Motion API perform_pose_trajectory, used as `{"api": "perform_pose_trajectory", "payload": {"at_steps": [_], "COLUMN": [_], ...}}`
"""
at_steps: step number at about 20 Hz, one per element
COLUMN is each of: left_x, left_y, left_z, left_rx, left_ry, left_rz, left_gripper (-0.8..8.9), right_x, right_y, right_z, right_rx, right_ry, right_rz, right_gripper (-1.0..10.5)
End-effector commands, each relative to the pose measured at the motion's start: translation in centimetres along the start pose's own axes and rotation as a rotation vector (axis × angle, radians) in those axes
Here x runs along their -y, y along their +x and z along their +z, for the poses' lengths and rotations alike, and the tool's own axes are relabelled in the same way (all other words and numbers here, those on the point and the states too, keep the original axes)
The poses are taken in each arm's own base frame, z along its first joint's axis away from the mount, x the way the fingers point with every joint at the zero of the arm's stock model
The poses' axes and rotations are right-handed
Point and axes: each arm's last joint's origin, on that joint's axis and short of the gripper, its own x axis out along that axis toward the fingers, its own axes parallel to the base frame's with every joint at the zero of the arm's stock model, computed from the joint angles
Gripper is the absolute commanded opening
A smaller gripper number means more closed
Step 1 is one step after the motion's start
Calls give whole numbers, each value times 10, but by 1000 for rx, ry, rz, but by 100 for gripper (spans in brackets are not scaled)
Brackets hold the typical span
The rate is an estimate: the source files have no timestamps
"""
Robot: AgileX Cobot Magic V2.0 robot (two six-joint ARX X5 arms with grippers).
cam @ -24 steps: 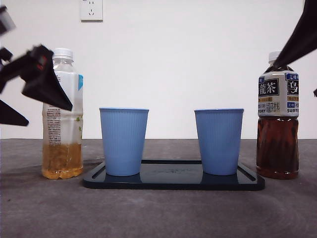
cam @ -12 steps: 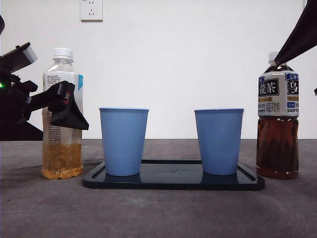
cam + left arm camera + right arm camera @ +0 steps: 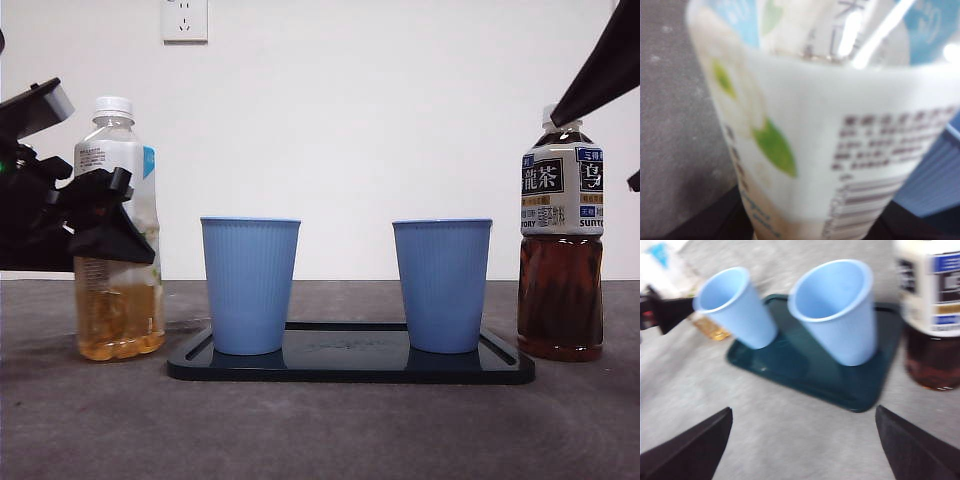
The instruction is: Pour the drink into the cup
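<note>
Front: tea bottle [image 3: 118, 235] w/ white cap on table just left of tray [image 3: 350, 367], about a third full of amber drink, slightly tilted; left gripper [image 3: 100, 220] in from left edge at label height, dark jaw across the label; looks closed on the body but grip not fully visible here; two blue cups [image 3: 250, 285] [image 3: 441, 285] upright on tray, insides not visible from here; dark bottle [image 3: 560, 240] right of tray, capped, mostly full; right gripper only a black tip at top right corner, waiting. Left wrist: label [image 3: 830, 150] fills the view, blurred, bottle right against the cam; jaws themselves only dark blurs at the bottom edge, one each side of the bottle, so can't confirm contact from this view; blue cup edge at the side. Right wrist: right gripper [image 3: 805, 440] jaws wide apart, holding nothing, above table near tray; both cups look empty; dark bottle beside nearer cup. Handling, my read: thin PET, light at this fill, squashes if pinched hard, film label slick; take mid-body on label band, moderate force; cap still on, needs removing before pour; liquid will slosh when tipped.
</note>
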Motion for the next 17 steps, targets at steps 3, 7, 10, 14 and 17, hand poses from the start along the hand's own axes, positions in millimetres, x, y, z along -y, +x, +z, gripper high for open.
{"api": "perform_pose_trajectory", "payload": {"at_steps": [3,7,10,14,17], "left_x": [5,10,19,32,41], "left_y": [-15,-33,-44,-58,-62], "left_z": [41,85,113,142,154], "left_rx": [-66,-174,-254,-316,-361], "left_ry": [228,435,623,859,1034], "left_rz": [36,116,181,320,426], "left_gripper": [122,122,121,118,118], "right_x": [-5,-7,-7,-8,-11], "right_y": [-1,-2,-2,-2,-2], "right_z": [4,4,3,3,3], "right_rx": [-8,-23,-23,-30,-46], "right_ry": [-37,-44,-56,-59,-65], "right_rz": [91,167,167,209,262], "right_gripper": [454,454,454,454,454]}}
